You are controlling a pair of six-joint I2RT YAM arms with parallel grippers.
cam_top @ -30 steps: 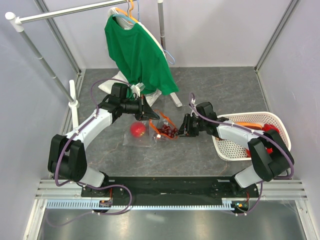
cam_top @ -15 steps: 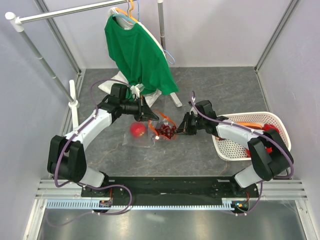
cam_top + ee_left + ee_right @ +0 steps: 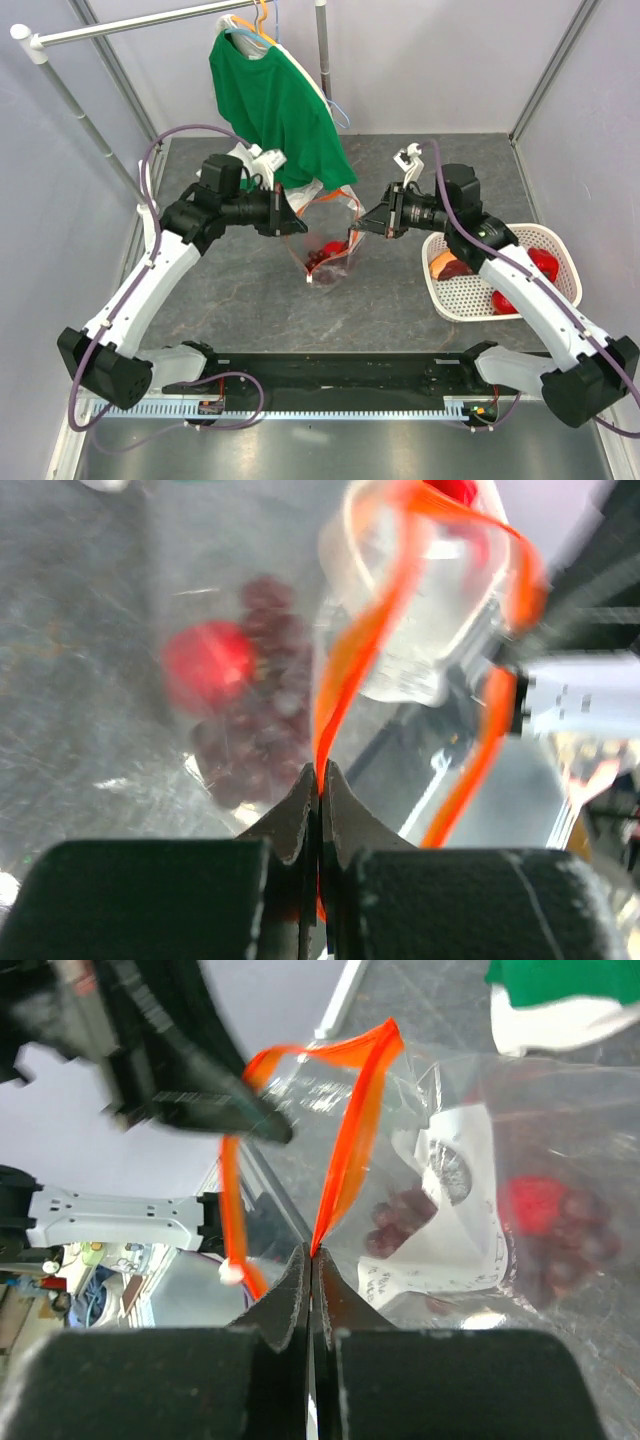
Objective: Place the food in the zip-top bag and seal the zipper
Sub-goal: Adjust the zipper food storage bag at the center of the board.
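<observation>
We now have the zip-top bag (image 3: 325,240) lifted off the table (image 3: 400,300), left of the basket (image 3: 577,268) — left gripper (image 3: 290,222) and right gripper (image 3: 365,225) each pinched tight on its zipper (image 3: 352,203) — so the food (image 3: 326,256) inside settles low.

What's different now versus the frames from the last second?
Both arms rose: the left hand and right hand, each shut on the zipper, lifted the zip-top bag off the table so it hangs between them, red fruit and grapes at its bottom. The white basket and green shirt stayed put.
</observation>
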